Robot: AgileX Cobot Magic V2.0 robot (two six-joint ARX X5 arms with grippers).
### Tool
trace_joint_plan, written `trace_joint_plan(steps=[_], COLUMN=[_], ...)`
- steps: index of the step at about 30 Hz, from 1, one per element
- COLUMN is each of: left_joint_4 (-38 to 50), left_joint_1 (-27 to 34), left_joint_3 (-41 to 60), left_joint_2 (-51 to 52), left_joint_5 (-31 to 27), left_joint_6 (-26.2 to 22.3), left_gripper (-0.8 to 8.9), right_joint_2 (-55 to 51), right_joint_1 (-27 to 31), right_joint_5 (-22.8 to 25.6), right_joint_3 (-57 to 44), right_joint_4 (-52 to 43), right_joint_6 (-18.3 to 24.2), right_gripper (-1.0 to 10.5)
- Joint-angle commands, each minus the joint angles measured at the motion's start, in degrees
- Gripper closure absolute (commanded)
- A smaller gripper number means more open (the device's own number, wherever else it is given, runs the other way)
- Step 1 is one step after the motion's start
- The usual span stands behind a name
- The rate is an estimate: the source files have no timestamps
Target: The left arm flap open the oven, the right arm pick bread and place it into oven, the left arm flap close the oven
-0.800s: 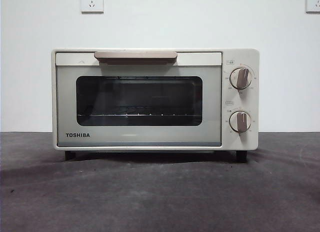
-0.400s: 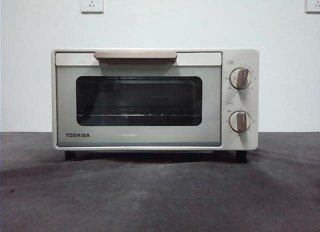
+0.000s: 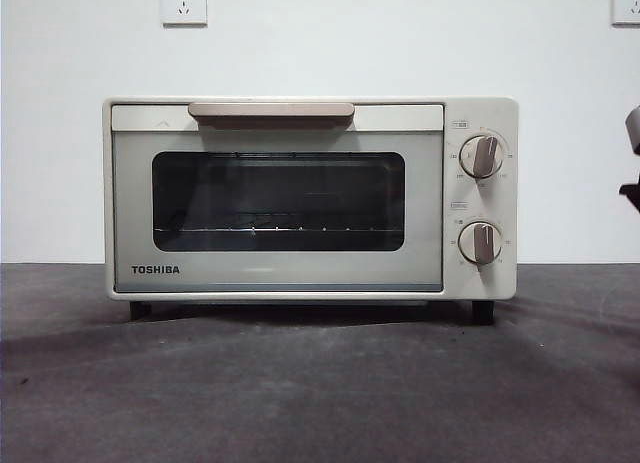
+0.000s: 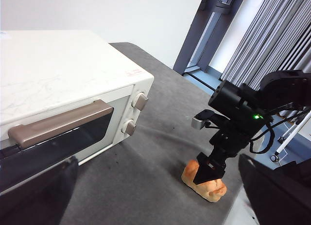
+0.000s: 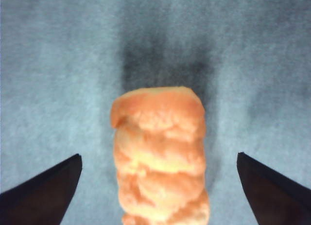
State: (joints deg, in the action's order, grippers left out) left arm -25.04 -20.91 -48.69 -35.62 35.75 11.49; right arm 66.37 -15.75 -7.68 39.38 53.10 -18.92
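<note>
the oven stands square in the front view, cream-white, door shut, its beige bar handle along the top of the door and the dark glass window below it with the wire rack showing through. two beige knobs sit one above the other at 3 o'clock of the window. it rests on a dark grey table before a white wall with two sockets.

the left gripper hangs near the oven's front, its jaws spread wide with nothing between them; one jaw lies below the handle, but i cannot tell whether it touches the door.

the right gripper is poised over the bread, jaws wide apart, one at 9 o'clock and one at 3 o'clock of the bun, both clear of it. the bread lies between them on the grey cloth, golden-brown and lumpy, with a paler yellow middle.

the left wrist view alone shows the layout: the bread lies on the table well apart from the oven, on the knob side, with the right gripper right above it, its black tips at the bun's top. the front view shows no bread, only a dark bit of arm at the 3 o'clock edge.
</note>
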Motion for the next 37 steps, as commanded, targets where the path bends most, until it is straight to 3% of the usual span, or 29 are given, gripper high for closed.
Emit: trace_joint_plan(steps=[1,11,17,20,27,37], left_joint_4=[0.7,0.7,0.6,-0.3,-5.4,-8.5], left_joint_1=[-0.2,-0.2,-0.2,-0.2,-0.2,-0.2], left_joint_3=[-1.1,-1.1,-1.1,-1.2,-2.3,-9.8], left_joint_2=[-0.3,-0.3,-0.3,-0.7,-5.9,-21.1], left_joint_5=[0.0,0.0,0.0,-0.2,-0.2,-2.6], left_joint_6=[-0.5,-0.5,-0.4,-0.2,-0.2,-2.7], left_gripper=[2.83,2.83,2.97,3.69,4.67,7.89], right_joint_2=[2.0,7.2,8.1,7.1,-0.1,-13.7], right_joint_1=[-0.3,-0.3,-0.3,-0.3,-0.3,-0.3], right_joint_5=[0.2,-0.3,-2.1,-4.1,-8.1,-14.1], right_joint_3=[0.3,0.3,0.4,0.9,6.0,14.3], right_joint_4=[-0.9,-2.2,-3.0,-2.4,0.6,0.8], right_joint_6=[0.1,1.5,1.9,1.8,1.8,1.8], right_gripper=[4.4,5.9,8.0,8.5,8.5,8.5])
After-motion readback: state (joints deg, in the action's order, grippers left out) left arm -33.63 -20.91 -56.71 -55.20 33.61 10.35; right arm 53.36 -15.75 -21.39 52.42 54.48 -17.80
